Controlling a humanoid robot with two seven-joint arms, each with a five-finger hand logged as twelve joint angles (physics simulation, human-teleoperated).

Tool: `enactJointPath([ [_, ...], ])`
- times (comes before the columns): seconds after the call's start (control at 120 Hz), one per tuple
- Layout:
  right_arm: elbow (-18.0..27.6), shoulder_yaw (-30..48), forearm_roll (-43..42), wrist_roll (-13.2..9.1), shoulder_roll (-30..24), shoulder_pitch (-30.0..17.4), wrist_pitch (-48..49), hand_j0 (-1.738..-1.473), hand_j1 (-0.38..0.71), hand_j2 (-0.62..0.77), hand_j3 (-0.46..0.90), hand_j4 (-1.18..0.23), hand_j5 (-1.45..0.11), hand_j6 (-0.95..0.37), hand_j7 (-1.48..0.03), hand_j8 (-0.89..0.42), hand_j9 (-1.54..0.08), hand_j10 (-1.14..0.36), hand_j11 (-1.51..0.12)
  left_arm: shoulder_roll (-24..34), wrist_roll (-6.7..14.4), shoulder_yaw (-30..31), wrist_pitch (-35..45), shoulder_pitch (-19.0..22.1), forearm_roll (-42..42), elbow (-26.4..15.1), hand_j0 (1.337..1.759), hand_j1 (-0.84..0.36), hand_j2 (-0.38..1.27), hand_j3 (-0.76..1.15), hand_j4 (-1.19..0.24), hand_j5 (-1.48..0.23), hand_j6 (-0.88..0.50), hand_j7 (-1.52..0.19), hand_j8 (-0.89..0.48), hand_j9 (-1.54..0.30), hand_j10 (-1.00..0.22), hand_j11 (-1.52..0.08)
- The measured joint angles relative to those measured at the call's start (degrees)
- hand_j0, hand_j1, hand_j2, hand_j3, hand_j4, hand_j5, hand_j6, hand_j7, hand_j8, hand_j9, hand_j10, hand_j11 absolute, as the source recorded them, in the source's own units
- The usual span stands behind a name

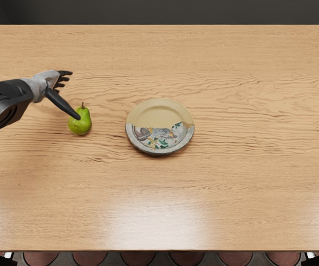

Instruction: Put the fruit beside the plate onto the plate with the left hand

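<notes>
A green pear [80, 124] stands upright on the wooden table, a short way left of the plate [160, 126]. The plate is round, cream on its far half and patterned on its near half, with nothing on it. My left hand [59, 88] comes in from the left edge and hovers just up-left of the pear. Its fingers are spread, and one long dark finger [65, 105] reaches down to the pear's top left side. Nothing is held in the hand.
The wooden table [231, 183] stretches wide to the right and front of the plate. A dark wall runs behind the far edge.
</notes>
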Motion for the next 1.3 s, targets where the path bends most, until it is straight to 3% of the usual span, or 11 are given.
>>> enactJointPath([
  [0.242, 0.0, 0.0, 0.0, 0.0, 0.0, 0.0, 0.0, -1.658, -0.32, 0.00, 0.00, -0.02, -0.03, -0.02, -0.03, -0.02, -0.03, -0.02, -0.03, -3.0, 0.1, 2.5, 6.5, 1.1, 1.3, -0.8, 1.658, 0.22, 0.02, 0.00, -0.11, -0.14, -0.11, -0.14, -0.11, -0.14, -0.11, -0.14],
  [0.442, 0.0, 0.0, 0.0, 0.0, 0.0, 0.0, 0.0, -1.658, -0.32, 0.00, 0.00, -0.02, -0.03, -0.02, -0.03, -0.02, -0.03, -0.02, -0.03, -0.5, 0.2, 2.9, 7.8, 1.2, 1.4, -6.8, 1.658, 0.16, 0.03, 0.00, -0.16, -0.20, -0.16, -0.20, -0.16, -0.20, -0.16, -0.20],
  [0.583, 0.0, 0.0, 0.0, 0.0, 0.0, 0.0, 0.0, -1.658, -0.32, 0.00, 0.00, -0.02, -0.03, -0.02, -0.03, -0.02, -0.03, -0.02, -0.03, -0.6, 0.2, 3.0, 7.9, 1.5, 1.4, -8.8, 1.658, 0.13, 0.04, 0.00, -0.18, -0.24, -0.18, -0.24, -0.18, -0.24, -0.18, -0.24],
  [1.3, 0.0, 0.0, 0.0, 0.0, 0.0, 0.0, 0.0, -1.658, -0.32, 0.00, 0.00, -0.02, -0.03, -0.02, -0.03, -0.02, -0.03, -0.02, -0.03, -1.1, 0.2, 3.6, 8.0, 2.4, 3.9, -9.5, 1.658, -0.19, 0.09, 0.00, -0.45, -0.58, -0.45, -0.58, -0.45, -0.58, -0.43, -0.58],
])
